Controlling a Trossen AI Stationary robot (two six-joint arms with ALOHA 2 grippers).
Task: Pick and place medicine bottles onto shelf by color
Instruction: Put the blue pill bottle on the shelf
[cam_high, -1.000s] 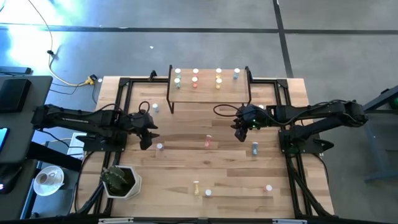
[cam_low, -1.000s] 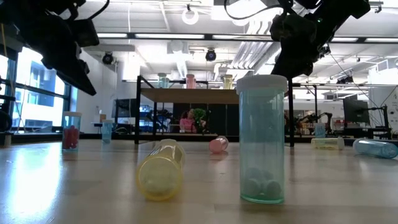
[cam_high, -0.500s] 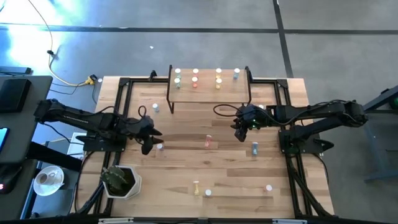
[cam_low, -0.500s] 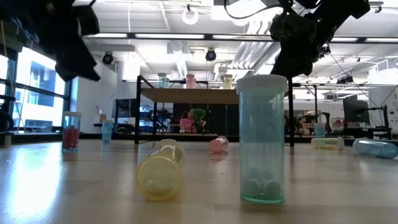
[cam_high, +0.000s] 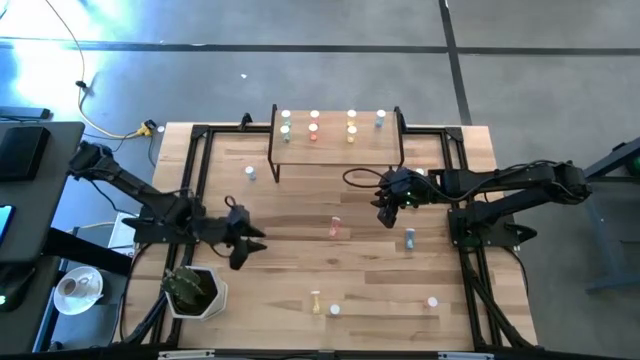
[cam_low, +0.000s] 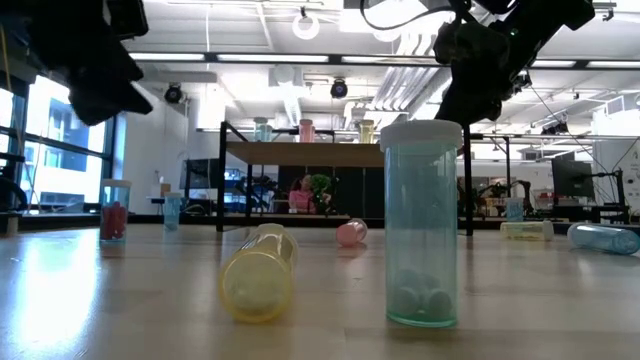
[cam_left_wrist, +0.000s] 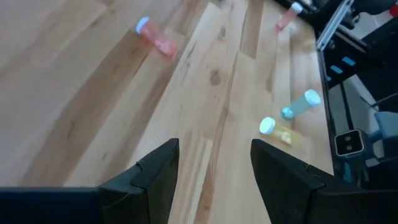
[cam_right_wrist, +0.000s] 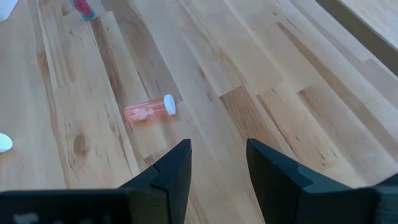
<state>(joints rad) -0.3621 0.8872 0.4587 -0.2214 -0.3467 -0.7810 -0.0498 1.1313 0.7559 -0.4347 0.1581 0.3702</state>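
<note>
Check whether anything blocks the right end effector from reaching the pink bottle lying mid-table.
Nothing visible does. The right end effector, jaws open and empty, hangs above bare wood, and only open tabletop separates it from the pink bottle lying on its side.

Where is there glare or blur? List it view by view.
High view: blown-out bluish glare on the floor at top left. Low view: the yellow lying bottle and green upright bottle loom large, the far wooden shelf is soft. Left wrist view: dark fingers blurred.
</note>
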